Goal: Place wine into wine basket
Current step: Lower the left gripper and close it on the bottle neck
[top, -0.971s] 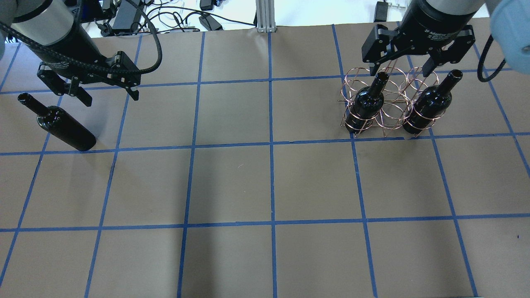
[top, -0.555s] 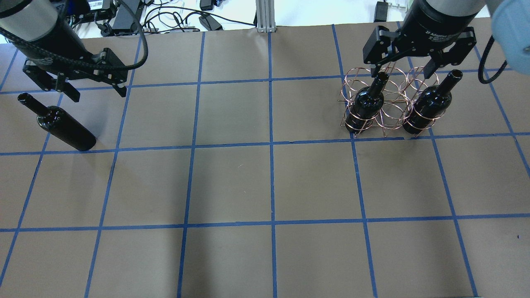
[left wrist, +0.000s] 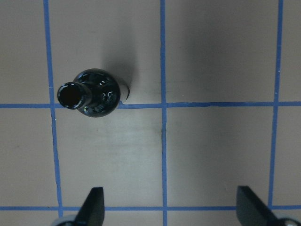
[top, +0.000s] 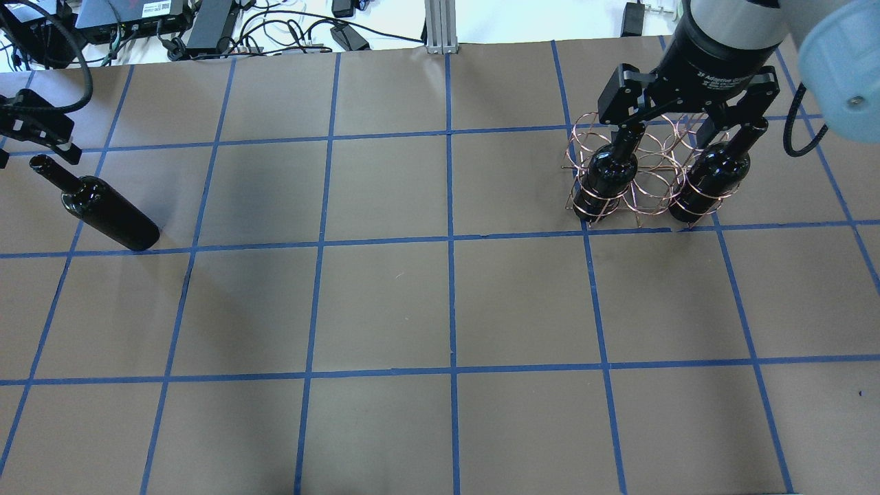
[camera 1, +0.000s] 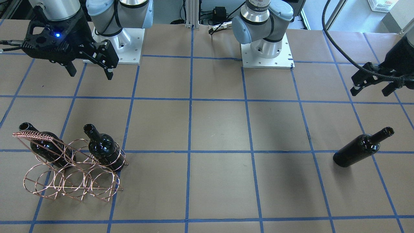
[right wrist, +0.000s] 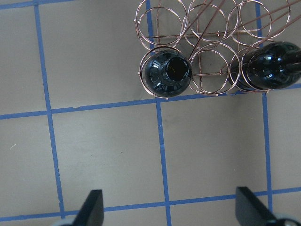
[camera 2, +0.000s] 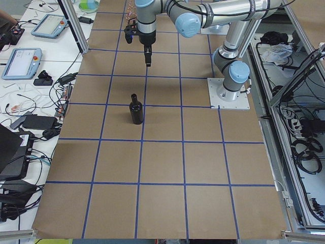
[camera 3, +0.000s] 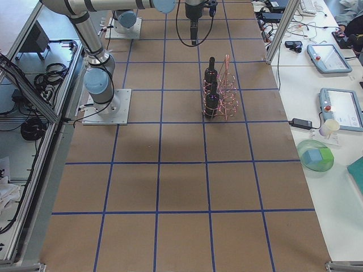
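Observation:
A near-black wine bottle (top: pixel 103 210) stands upright and alone on the brown table's left side; it also shows in the front view (camera 1: pixel 359 149) and the left wrist view (left wrist: pixel 89 93). My left gripper (camera 1: pixel 372 87) is open and empty, high above and beside it, at the overhead view's left edge (top: pixel 34 127). The copper wire wine basket (top: pixel 639 185) stands at the right with two bottles, one (top: pixel 608 172) in a left ring and one (top: pixel 715 172) in a right ring. My right gripper (top: pixel 670 127) hangs open and empty above the basket (right wrist: pixel 207 47).
Blue tape grids the brown table (top: pixel 385 302). Cables and power bricks (top: pixel 275 27) lie past the far edge beside an aluminium post (top: pixel 436 24). The two arm bases (camera 1: pixel 266 51) (camera 1: pixel 113 48) are bolted at the robot's side.
My left gripper has moved left, now mostly past the overhead view's left edge, still open. My right gripper has shifted slightly over the basket. The bottles and the basket have not moved.

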Controlling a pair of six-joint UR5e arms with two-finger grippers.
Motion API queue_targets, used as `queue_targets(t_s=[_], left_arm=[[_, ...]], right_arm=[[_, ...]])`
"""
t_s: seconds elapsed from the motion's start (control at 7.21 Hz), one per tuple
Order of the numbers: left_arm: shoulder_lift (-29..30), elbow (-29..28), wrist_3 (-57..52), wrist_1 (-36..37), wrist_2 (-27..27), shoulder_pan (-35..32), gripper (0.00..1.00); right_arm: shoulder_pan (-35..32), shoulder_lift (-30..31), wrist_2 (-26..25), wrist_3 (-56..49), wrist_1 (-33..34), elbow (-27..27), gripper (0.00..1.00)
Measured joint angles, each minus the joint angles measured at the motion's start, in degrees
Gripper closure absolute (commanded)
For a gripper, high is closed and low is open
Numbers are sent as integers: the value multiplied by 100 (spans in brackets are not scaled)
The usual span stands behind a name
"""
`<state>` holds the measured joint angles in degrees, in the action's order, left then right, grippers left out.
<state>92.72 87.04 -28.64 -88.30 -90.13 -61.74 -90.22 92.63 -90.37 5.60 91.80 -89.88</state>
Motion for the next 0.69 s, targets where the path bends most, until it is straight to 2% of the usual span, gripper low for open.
queue_targets(t_s=[0.69], left_arm=[[927,-183,-882,782,23,410,0]], right_arm=[[-3,6,-9,-13,-3,-3,0]])
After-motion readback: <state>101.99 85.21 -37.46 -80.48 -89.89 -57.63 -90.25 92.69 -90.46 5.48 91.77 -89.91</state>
